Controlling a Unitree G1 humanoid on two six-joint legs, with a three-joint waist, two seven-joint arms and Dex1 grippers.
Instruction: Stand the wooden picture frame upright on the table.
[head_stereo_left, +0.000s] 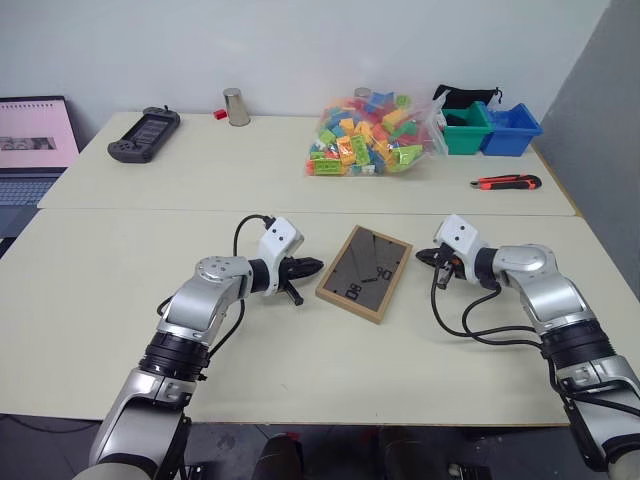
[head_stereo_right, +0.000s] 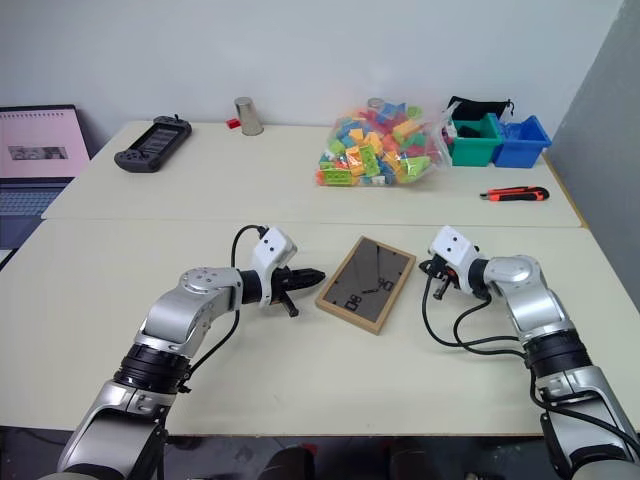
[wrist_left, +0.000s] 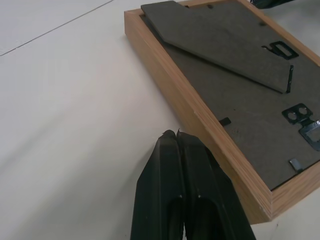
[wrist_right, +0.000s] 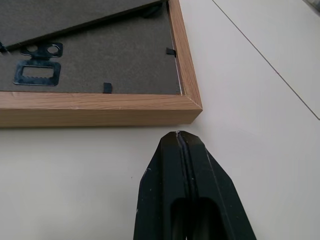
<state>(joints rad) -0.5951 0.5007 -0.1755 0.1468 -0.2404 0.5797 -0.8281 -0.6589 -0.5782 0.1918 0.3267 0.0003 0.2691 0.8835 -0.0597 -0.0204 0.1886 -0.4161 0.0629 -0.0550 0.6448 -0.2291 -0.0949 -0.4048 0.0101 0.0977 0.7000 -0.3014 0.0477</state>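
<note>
Left gripper (head_stereo_left: 312, 266): black fingers pressed together on nothing, tips just beside the left long edge of the wooden picture frame (head_stereo_left: 364, 273). Right gripper (head_stereo_left: 428, 257): fingers likewise pinched together, empty, close off the frame's right side. The frame lies flat, back up, near the middle of the table (head_stereo_left: 120, 300) between both grippers, turned at a slant. Light wood rim, dark grey backing, stand panel folded flat, metal hanger clip (wrist_right: 36, 71), small tabs, black markings on the backing.

Lab-like workroom, pale tables (head_stereo_left: 120, 300) against bare wall; laptop (head_stereo_left: 35, 140), bagged toy bricks (head_stereo_left: 370, 135) (many colours), plastic bins (head_stereo_left: 490, 130)
</note>
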